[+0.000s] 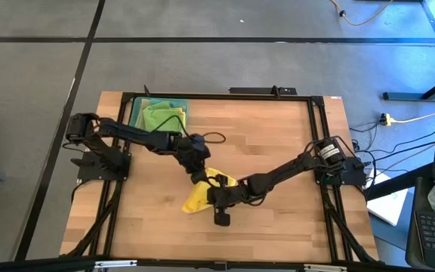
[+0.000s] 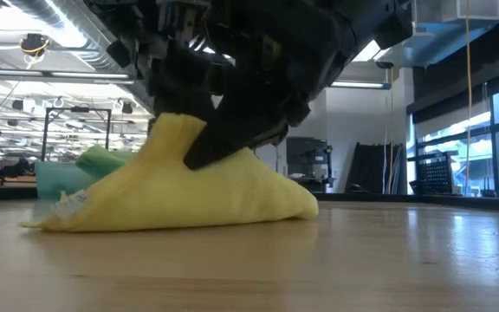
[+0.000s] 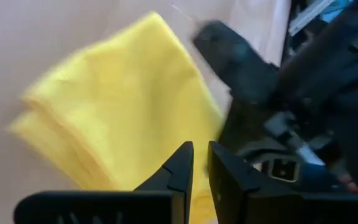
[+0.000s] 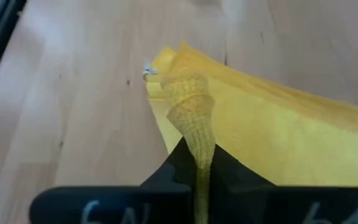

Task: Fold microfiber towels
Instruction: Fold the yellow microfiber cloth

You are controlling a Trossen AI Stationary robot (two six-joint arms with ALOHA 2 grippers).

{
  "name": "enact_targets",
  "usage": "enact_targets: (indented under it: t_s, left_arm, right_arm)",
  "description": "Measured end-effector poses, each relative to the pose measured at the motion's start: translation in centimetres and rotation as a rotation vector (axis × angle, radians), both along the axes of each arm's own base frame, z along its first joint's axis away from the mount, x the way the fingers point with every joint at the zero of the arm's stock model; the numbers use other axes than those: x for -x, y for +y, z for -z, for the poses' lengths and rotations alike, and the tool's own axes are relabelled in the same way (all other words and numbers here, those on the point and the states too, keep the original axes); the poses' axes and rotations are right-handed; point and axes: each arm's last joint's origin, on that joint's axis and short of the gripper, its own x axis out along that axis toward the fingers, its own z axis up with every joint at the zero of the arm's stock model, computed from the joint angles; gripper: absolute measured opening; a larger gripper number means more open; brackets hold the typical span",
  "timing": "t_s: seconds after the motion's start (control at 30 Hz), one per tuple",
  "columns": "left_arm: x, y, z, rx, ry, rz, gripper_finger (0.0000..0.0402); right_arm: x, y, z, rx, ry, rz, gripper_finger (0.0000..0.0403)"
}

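Note:
A yellow microfiber towel [image 1: 202, 198] lies folded in several layers on the wooden table's middle, its lower layers flat on the wood. My right gripper [image 4: 197, 155] reaches in from the table's right and is shut on a raised part of the towel. My left gripper [image 3: 201, 165] hovers at the towel's far side [image 3: 117, 106], next to the right gripper. Its fingers stand a narrow gap apart with nothing between the tips. In the low view the towel [image 2: 180, 195] rises like a tent under the dark grippers. Green towels [image 1: 161, 117] rest in a teal tray [image 1: 138, 113]. My right gripper pinches a narrow upstanding fold of the yellow towel [image 4: 194, 118] between its two fingers. The fingers slant down from the table's right. The fold is drawn up into a ridge, and the other layers [image 4: 278, 137] stay spread on the table.
The teal tray with the green towels stands at the table's far left corner, seen in the low view as the tray [image 2: 55, 178] behind the yellow towel. A black frame [image 1: 308, 121] runs along the table's edges. Bare wood lies to the near and right sides.

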Motion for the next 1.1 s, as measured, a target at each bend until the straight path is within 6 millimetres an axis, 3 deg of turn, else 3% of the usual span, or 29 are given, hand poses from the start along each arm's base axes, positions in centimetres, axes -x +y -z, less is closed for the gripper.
enact_targets:
  t_s: [0.23,0.4,0.57,0.77,1.1]
  left_arm:
    - [0.3,0.0,0.1,-0.140,-0.030,0.066,0.0038]
    - [0.3,-1.3,0.3,-0.308,-0.063,0.137,0.0038]
    - [0.3,-2.7,0.3,-0.399,-0.121,0.239,0.0038]
    - [0.0,-4.4,2.4,-0.491,-0.097,0.316,0.0038]
    - [-0.2,-6.7,6.8,-0.482,-0.012,0.406,0.0037]
  right_arm:
    - [0.1,0.1,-1.7,-0.035,-0.049,0.026,0.0010]
    - [0.5,0.3,-3.0,-0.018,-0.090,0.089,0.0009]
    - [0.8,0.4,-3.1,0.000,-0.081,0.131,0.0014]
    - [1.0,0.5,-2.9,-0.041,-0.059,0.174,0.0007]
    - [1.7,0.3,-2.2,-0.045,0.025,0.267,0.0006]
